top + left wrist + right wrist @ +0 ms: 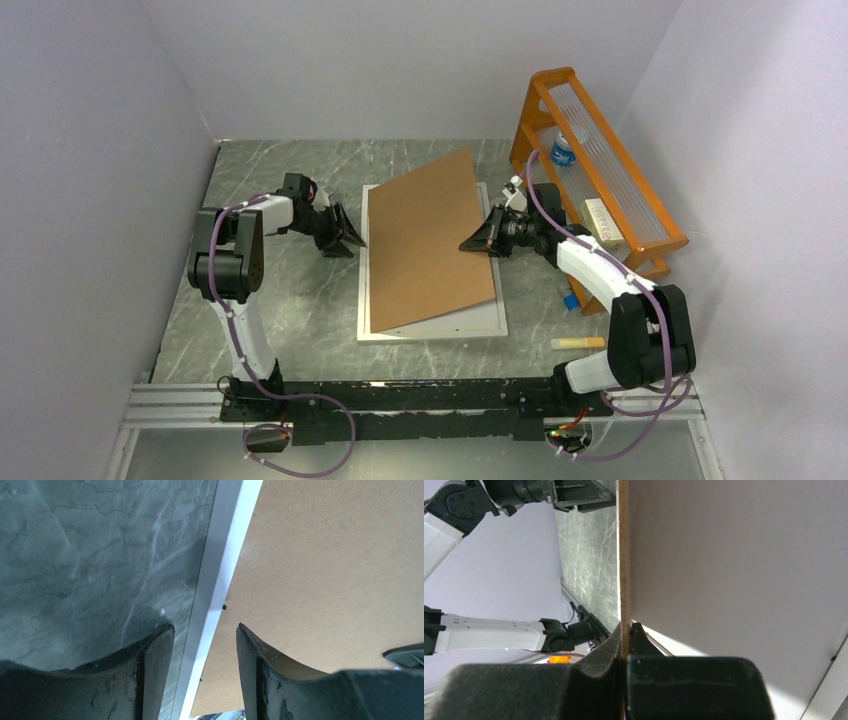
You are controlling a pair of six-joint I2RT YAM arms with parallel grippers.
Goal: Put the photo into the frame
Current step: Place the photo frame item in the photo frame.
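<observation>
Grey marbled surface [290,300], left tool [348,240] spread wide just beside large white-bordered rectangular frame [440,328] lying flat at centre, brown backing board [425,240] tilted over it, right tool [470,245] pinching board's right edge, orange rack [553,78] holding blue-labelled bottle [563,150], pale box [600,218].

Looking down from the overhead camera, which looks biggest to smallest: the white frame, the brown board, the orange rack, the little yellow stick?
1. Unranked: the frame and the brown board look about alike, and the board is tilted up nearer the camera.
2. The orange rack.
3. The yellow stick, by far the smallest.
</observation>
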